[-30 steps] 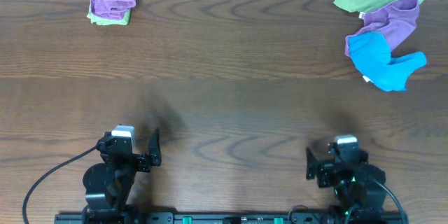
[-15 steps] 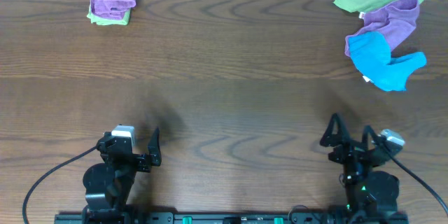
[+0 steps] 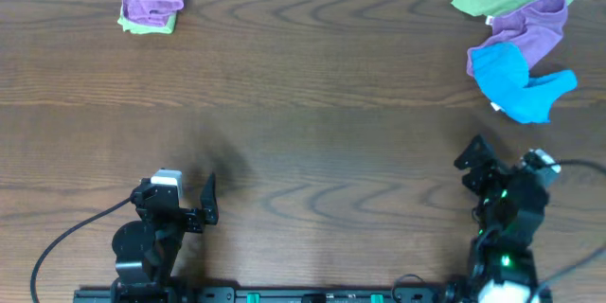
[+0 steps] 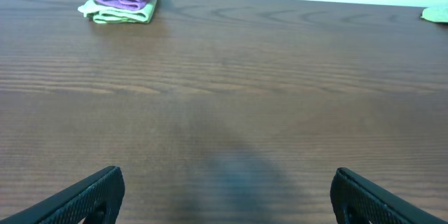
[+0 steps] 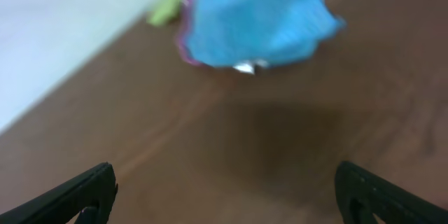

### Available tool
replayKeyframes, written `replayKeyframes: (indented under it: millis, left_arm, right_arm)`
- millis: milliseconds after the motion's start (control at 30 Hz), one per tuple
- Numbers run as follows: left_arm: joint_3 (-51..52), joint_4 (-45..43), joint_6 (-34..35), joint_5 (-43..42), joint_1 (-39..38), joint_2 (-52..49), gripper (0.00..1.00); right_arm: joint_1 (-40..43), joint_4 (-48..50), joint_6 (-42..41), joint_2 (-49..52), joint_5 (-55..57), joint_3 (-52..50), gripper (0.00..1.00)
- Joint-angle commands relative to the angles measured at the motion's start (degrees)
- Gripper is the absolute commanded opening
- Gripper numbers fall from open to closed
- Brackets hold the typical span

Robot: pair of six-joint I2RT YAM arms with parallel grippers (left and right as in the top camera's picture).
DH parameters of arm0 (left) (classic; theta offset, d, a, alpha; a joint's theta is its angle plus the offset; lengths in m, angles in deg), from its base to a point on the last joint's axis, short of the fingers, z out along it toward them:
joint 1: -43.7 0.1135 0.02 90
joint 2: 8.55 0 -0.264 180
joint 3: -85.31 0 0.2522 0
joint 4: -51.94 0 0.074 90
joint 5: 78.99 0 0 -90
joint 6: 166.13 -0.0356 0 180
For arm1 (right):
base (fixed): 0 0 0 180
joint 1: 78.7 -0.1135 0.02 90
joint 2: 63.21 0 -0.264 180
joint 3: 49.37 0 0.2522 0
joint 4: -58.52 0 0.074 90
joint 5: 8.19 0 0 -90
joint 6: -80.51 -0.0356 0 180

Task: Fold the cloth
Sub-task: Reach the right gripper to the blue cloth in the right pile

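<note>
Cloth [image 3: 519,87] crumpled at far-right tabletop [image 3: 303,104], touching purple cloth [image 3: 532,26]. Left pincer [image 4: 225,187] released, near edge. Right pincer [image 5: 225,182] released, facing cloth, well apart.

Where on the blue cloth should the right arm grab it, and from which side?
Pinch the near edge of the cloth beside its white tag, coming from the robot's side. That edge lies free on the table, while the far part meets the purple cloth, so gripping there could drag both.
</note>
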Motion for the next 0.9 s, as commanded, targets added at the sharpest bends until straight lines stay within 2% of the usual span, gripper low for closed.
replayKeyframes:
  millis: [0,333,600,867]
  left_arm:
    - [1.3,0.0,-0.3,0.7,-0.1,0.3,0.95]
    - [1.3,0.0,-0.3,0.7,-0.1,0.3,0.95]
    - [1.3,0.0,-0.3,0.7,-0.1,0.3,0.95]
    - [1.3,0.0,-0.4,0.7,-0.1,0.3,0.95]
  right_arm:
    - [5.7,2.1,1.9,9.2,-8.1,5.6,0.99]
    - [18.2,2.0,11.0,35.5,-19.0,23.3,0.97]
    - [23.4,1.9,11.1,53.0,-29.8,35.5,0.89]
    - [26.8,1.7,10.4,63.3,-37.1,42.0,0.81]
